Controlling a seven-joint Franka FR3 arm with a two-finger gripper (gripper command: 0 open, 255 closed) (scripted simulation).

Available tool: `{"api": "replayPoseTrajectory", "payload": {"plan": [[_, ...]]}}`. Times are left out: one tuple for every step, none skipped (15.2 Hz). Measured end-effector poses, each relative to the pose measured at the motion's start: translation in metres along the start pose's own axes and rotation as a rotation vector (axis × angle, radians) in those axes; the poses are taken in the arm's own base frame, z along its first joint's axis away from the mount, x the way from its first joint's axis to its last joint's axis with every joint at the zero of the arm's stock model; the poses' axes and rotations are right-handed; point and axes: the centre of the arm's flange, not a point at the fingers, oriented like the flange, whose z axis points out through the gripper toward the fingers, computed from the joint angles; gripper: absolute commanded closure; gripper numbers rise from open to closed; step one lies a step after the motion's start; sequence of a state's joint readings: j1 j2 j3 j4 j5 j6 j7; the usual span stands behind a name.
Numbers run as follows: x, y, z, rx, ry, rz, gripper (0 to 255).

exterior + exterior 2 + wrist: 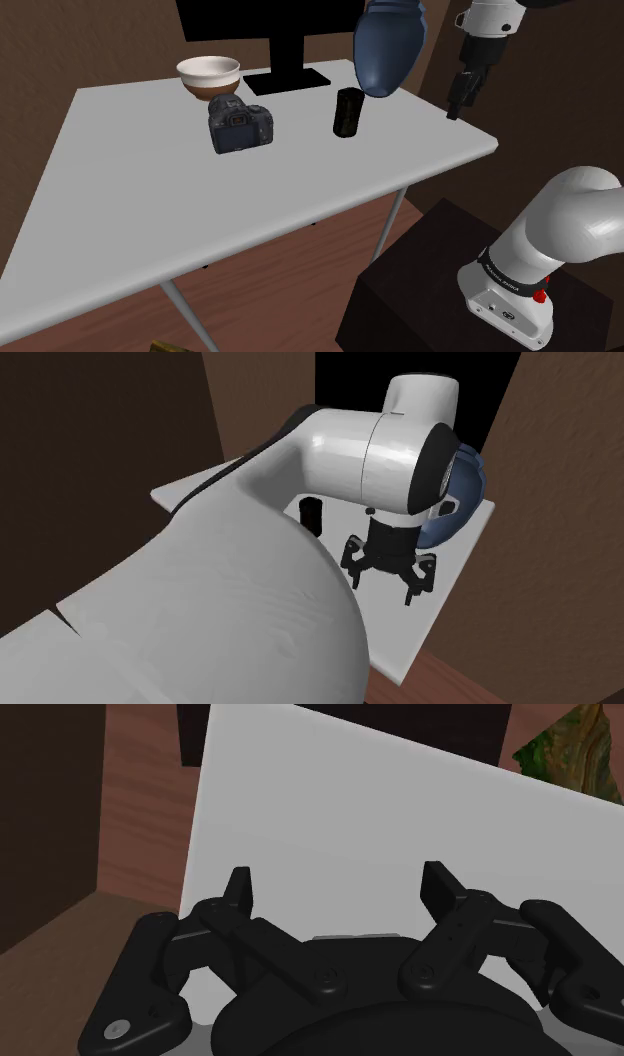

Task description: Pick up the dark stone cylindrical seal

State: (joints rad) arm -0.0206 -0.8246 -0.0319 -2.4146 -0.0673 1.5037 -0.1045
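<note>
**A:** While the gripper (456,105) is hanging raised by the near corner of the white table (150,200), its fingers (238,889) are standing wide apart. They're clasping nothing, with bare tabletop showing beyond them.

**B:** And the prize is sitting well apart from it. The dark cylindrical seal (347,111) is standing upright further in on the table. That gap is what I'm worrying about.

**A:** Why's that?

**B:** Because a dark blue object (388,45) is looming near both the seal and the hand. I'm judging that a careless sweep across is risking a knock against it from the hand or the wrist.

**A:** And the seal itself is looking tall and narrow.

**B:** Exactly. If one finger is touching before the other, it's probably tipping over and rolling. Coming down off-centre is the real danger here.

**A:** Going further out, a black camera (240,125) is sitting near the seal on its far side.

**B:** Close enough that a toppled seal could be bumping it, I'd guess. Further back, the white bowl (209,77) and the black monitor (270,30) are sitting out of the way, so I'm not expecting trouble there.
</note>
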Motion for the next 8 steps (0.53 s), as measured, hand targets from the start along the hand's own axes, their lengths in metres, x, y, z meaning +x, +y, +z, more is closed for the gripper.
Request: {"api": "replayPoseTrajectory", "payload": {"plan": [[0.0,0.0,0.0,0.0,0.0,0.0,0],[0.003,-0.004,-0.002,0.0,0.003,-0.001,0],[0.009,-0.012,-0.006,0.0,0.006,-0.004,0],[0.015,-0.02,-0.01,0.0,0.011,-0.006,0],[0.022,-0.031,-0.013,0.0,0.016,-0.01,0],[0.028,-0.04,-0.015,0.0,0.021,-0.012,0],[0.035,-0.048,-0.02,0.0,0.026,-0.015,0],[0.041,-0.057,-0.023,0.0,0.031,-0.018,0]]}}
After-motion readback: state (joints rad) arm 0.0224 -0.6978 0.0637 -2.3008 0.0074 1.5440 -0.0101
